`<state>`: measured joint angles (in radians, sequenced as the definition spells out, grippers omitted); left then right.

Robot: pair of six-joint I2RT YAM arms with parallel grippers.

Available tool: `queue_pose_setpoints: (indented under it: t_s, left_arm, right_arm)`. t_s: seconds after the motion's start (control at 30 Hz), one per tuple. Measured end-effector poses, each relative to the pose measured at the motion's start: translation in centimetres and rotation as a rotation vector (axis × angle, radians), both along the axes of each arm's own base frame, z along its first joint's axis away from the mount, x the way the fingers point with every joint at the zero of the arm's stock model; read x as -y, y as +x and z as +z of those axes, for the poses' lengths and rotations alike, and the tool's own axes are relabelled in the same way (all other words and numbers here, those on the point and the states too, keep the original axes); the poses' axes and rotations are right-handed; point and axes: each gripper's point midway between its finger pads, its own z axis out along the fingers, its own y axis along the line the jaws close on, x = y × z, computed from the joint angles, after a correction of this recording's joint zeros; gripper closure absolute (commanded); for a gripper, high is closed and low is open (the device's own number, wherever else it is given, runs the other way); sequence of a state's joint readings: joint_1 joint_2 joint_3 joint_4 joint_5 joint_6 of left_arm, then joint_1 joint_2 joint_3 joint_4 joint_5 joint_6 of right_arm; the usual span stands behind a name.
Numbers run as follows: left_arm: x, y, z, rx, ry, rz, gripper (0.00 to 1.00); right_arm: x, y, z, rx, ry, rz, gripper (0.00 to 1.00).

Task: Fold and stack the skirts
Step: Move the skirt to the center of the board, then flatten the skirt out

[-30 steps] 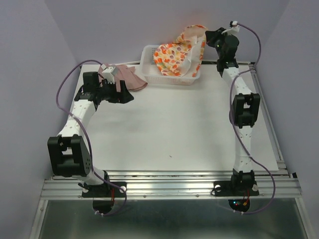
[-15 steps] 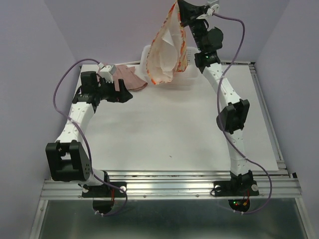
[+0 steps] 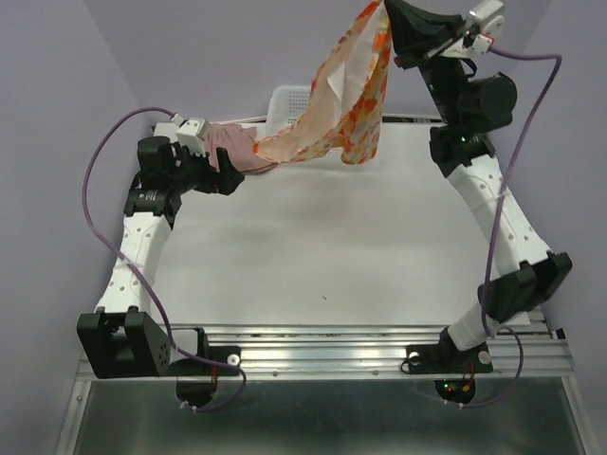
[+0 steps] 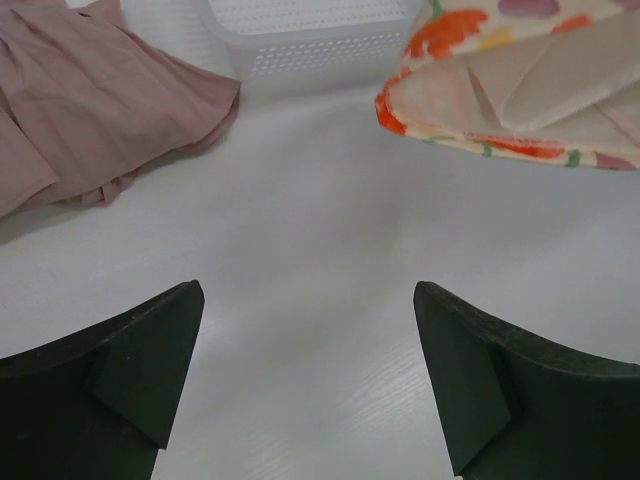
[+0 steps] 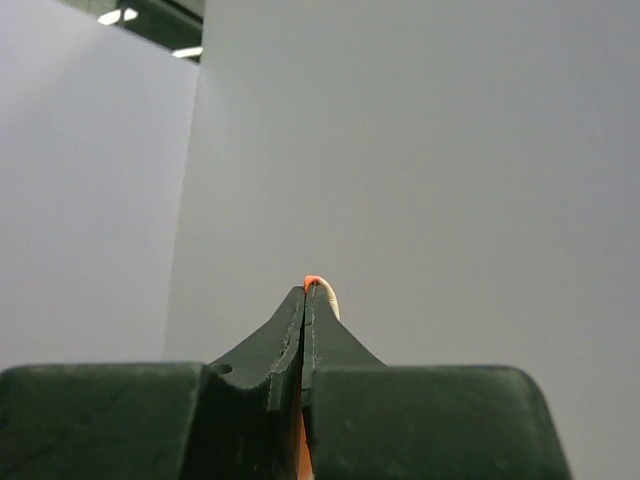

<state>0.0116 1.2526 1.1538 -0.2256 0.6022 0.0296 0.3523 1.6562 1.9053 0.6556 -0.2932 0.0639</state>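
My right gripper is raised high at the back and is shut on an edge of the cream printed skirt. The skirt hangs down and swings left toward the pink skirt. In the right wrist view only a sliver of its fabric shows above the closed fingertips. The pink skirt lies crumpled on the table at the back left; it also shows in the left wrist view. My left gripper is open and empty well above the table beside the pink skirt; in its wrist view the printed skirt's hem hangs ahead.
A white plastic mesh basket stands at the back middle of the white table, partly hidden by the hanging skirt; its wall also shows in the left wrist view. Lilac walls close in the back and both sides.
My right gripper has lifted the printed skirt out of the basket and carried it up and to the right. The skirt now hangs free. My left gripper has shifted slightly.
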Motion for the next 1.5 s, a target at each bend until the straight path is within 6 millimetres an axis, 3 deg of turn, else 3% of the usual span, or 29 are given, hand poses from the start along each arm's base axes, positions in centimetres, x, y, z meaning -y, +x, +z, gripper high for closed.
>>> queue_pose_setpoints:
  t_s: [0.1, 0.17, 0.2, 0.27, 0.3, 0.33, 0.37, 0.43, 0.5, 0.53, 0.6, 0.7, 0.77, 0.87, 0.9, 0.97, 1.07, 1.1, 1.17, 1.27, 1.5]
  left_arm:
    - [-0.4, -0.3, 0.5, 0.023, 0.002, -0.004, 0.03]
    - [-0.7, -0.5, 0.3, 0.026, 0.006, -0.007, 0.04]
    - [-0.9, -0.5, 0.2, 0.023, 0.010, -0.010, 0.04]
    - [-1.2, -0.7, -0.3, 0.024, 0.037, -0.020, 0.04]
    - [-1.3, -0.8, -0.4, 0.026, 0.048, -0.029, 0.04]
    - [-1.3, -0.9, -0.6, 0.027, 0.065, -0.042, 0.03]
    - [-1.3, -0.9, -0.9, 0.032, 0.086, -0.057, 0.03]
    - [-1.3, -1.1, -1.5, 0.027, 0.112, -0.082, 0.03]
    - [-1.3, -1.1, -2.5, 0.009, 0.134, -0.116, 0.03]
    - [-1.2, -1.2, -3.2, -0.006, 0.144, -0.139, 0.03]
    - [-0.9, -1.3, -4.1, -0.025, 0.160, -0.182, 0.03]
    - [0.4, -1.1, -5.5, -0.051, 0.215, -0.259, 0.04]
    - [3.7, -1.1, -6.5, -0.045, 0.288, -0.345, 0.05]
    - [9.2, -1.5, -7.7, -0.037, 0.363, -0.472, 0.10]
    - [11.4, -1.1, -8.4, -0.050, 0.388, -0.516, 0.12]
    - [13.9, 0.1, -9.0, -0.056, 0.409, -0.551, 0.20]
    - [16.2, 3.8, -11.9, -0.112, 0.449, -0.542, 0.29]
    - [16.3, 5.1, -13.6, -0.140, 0.465, -0.524, 0.30]
    - [15.9, 5.9, -16.6, -0.208, 0.493, -0.511, 0.35]
    - [14.8, 5.1, -20.4, -0.321, 0.534, -0.515, 0.44]
    - [13.6, 1.7, -23.6, -0.429, 0.595, -0.579, 0.69]
  right_arm:
    - [0.3, -2.9, -3.5, -0.043, -0.085, 0.001, 0.99]
    - [0.0, -3.8, -8.3, -0.125, -0.175, 0.008, 0.99]
    - [-0.5, -4.2, -12.2, -0.192, -0.259, 0.026, 0.99]
    - [-1.1, -5.1, -18.6, -0.297, -0.388, 0.063, 0.74]
    - [-1.5, -6.5, -24.8, -0.391, -0.519, 0.113, 0.58]
    - [-1.5, -8.0, -29.3, -0.453, -0.625, 0.155, 0.29]
    - [-1.4, -9.6, -33.1, -0.486, -0.737, 0.192, 0.22]
    - [-0.8, -13.9, -40.2, -0.554, -0.928, 0.309, 0.18]
    - [0.1, -18.9, -44.7, -0.621, -1.041, 0.436, 0.16]
    - [0.5, -20.7, -45.6, -0.640, -1.052, 0.468, 0.11]
    - [1.1, -22.2, -45.4, -0.647, -1.037, 0.456, 0.11]
    - [1.7, -21.3, -43.6, -0.664, -0.989, 0.366, 0.14]
    - [2.0, -19.0, -42.5, -0.736, -0.949, 0.287, 0.21]
    - [3.3, -13.3, -42.3, -0.932, -0.854, 0.167, 0.25]
    - [4.0, -12.0, -42.9, -1.000, -0.822, 0.147, 0.26]
    - [8.1, -7.4, -45.3, -1.227, -0.704, 0.041, 0.27]
    - [13.0, -5.1, -49.1, -1.476, -0.593, -0.044, 0.30]
    - [14.1, -5.1, -50.2, -1.544, -0.568, -0.059, 0.31]
    - [15.6, -5.9, -52.5, -1.672, -0.540, -0.068, 0.32]
    - [15.9, -7.7, -54.1, -1.783, -0.551, -0.047, 0.32]
    - [15.7, -10.8, -57.7, -1.976, -0.613, 0.045, 0.35]
